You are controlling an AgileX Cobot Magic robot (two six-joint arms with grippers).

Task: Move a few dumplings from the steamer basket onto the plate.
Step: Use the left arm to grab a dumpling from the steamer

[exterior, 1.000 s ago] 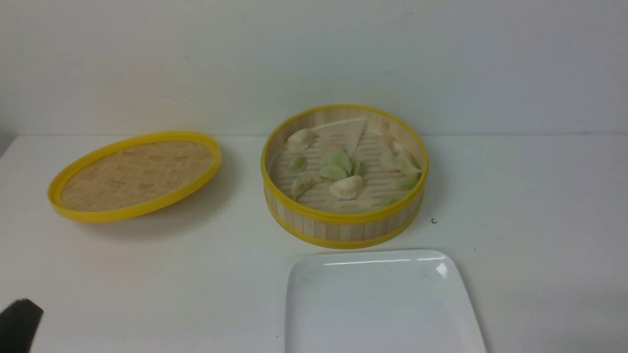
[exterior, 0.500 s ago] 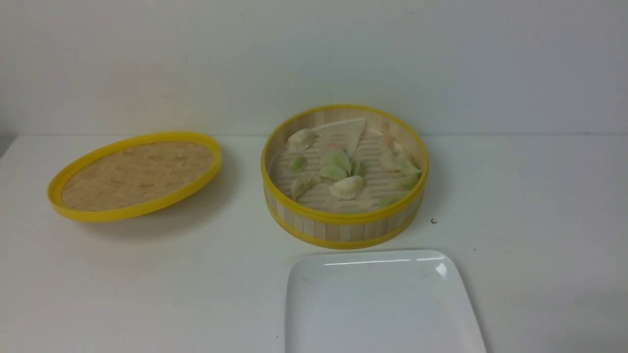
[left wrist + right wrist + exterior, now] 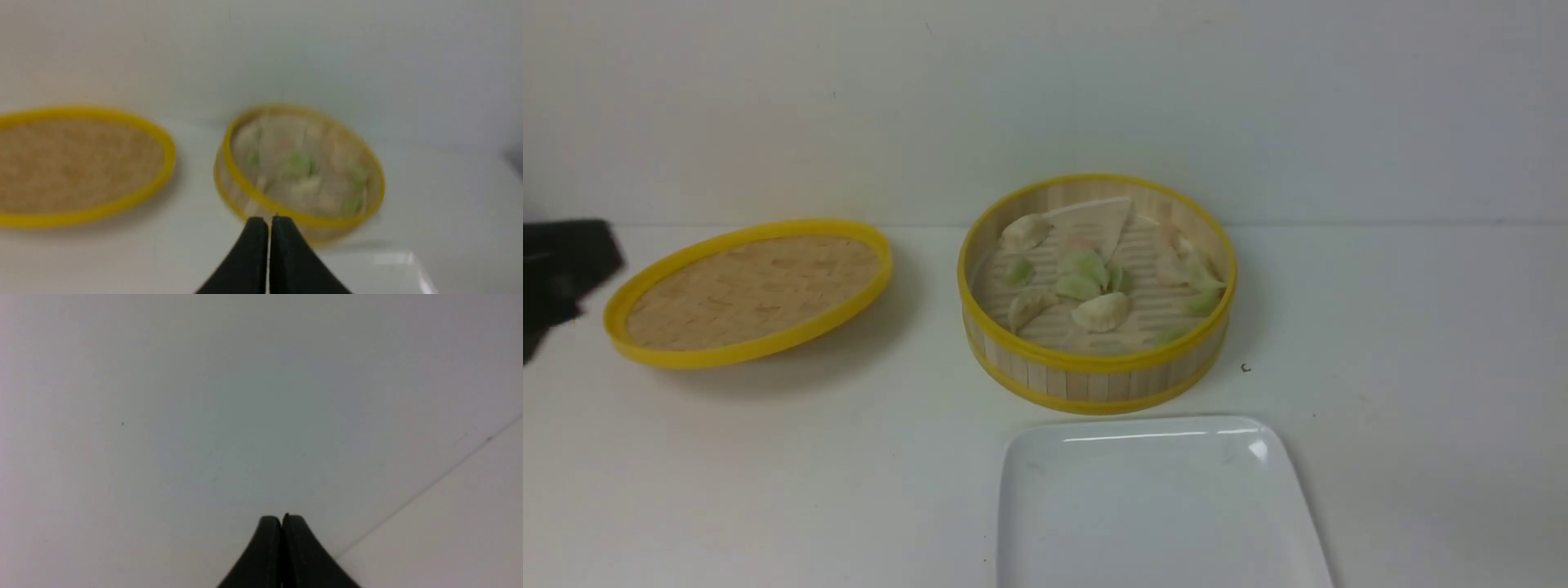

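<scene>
The steamer basket [image 3: 1094,376] stands at the table's middle, holding several dumplings [image 3: 1101,311] in cream, green and pale pink. It also shows blurred in the left wrist view [image 3: 302,220]. The white square plate [image 3: 1160,514] lies empty just in front of the basket; its corner shows in the left wrist view [image 3: 404,261]. My left gripper [image 3: 268,220] is shut and empty, raised well short of the basket; in the front view it is a dark blur [image 3: 560,265] at the far left. My right gripper [image 3: 282,518] is shut and empty, facing bare wall and table.
The flat woven lid [image 3: 752,290] with a yellow rim lies tilted left of the basket, near my left arm; it also shows in the left wrist view [image 3: 73,163]. A white triangular paper piece [image 3: 1098,219] leans inside the basket's far side. A wall rises behind the table.
My left arm left the front view's lower left corner, was out of sight, and now shows higher at the far left beside the lid. Basket, dumplings and plate have not moved.
</scene>
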